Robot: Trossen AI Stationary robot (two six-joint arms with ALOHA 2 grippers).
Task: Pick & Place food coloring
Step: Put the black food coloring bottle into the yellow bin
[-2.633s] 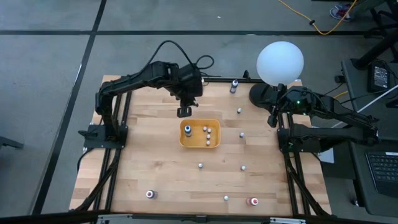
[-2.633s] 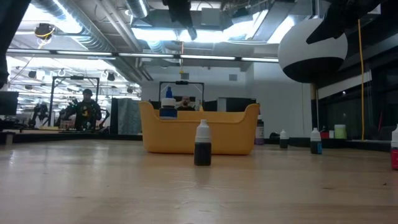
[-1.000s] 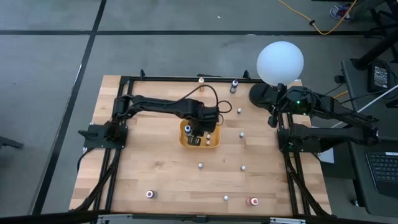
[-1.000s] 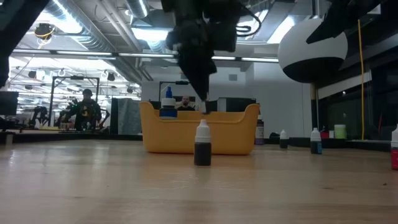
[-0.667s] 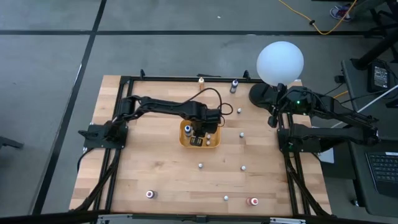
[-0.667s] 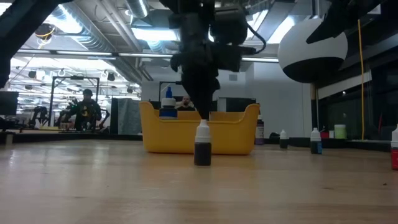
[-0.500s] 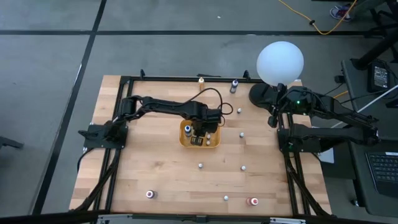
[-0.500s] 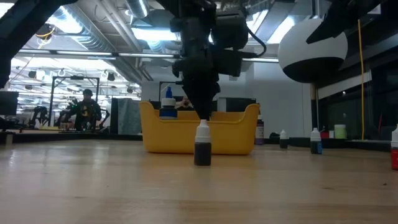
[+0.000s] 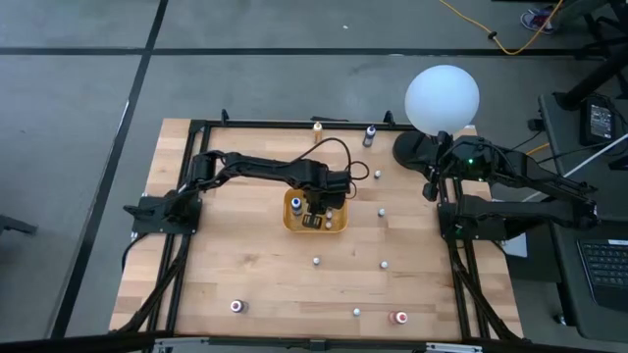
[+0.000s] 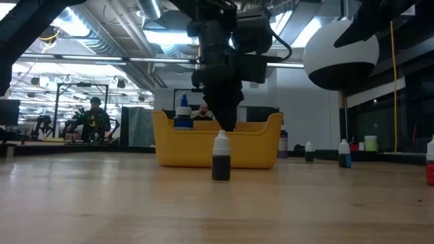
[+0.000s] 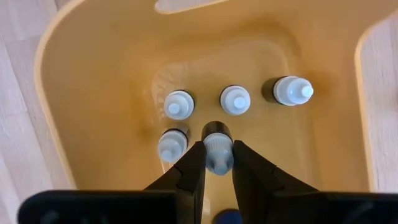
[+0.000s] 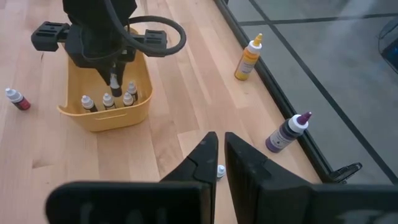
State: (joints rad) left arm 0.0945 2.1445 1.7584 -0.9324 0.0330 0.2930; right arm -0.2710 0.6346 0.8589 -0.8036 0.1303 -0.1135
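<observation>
The orange-yellow tray [image 9: 287,222] stands mid-table with several small white-capped food coloring bottles [image 11: 235,99] upright on its floor, and a blue-capped one [image 9: 295,203] in its far left corner. My left gripper [image 11: 219,168] reaches down into the tray, shut on one dark-bodied bottle [image 11: 217,148]. Whether that bottle stands on the tray floor cannot be told. My right gripper [image 12: 219,151] waits shut at the table's far right, beside the globe lamp's base, touching nothing. My left gripper pinches the bottle's white cap [image 11: 217,155] between its two fingers [image 11: 191,167], one on either side. The fingers come steeply from above, pointing down. The bottle [image 12: 115,84] stays upright below them, inside the tray among the others.
Loose small bottles dot the table: one [image 9: 316,261] near the tray, others [image 9: 385,264] [image 9: 381,211] to its right, and several along the near edge [image 9: 236,306] [image 9: 398,318]. Two larger bottles [image 9: 370,134] [image 9: 317,126] stand at the far edge. The white globe lamp [image 9: 442,98] is far right.
My left gripper has come down into the tray with the bottle still pinched, then held still. The right arm has kept still.
</observation>
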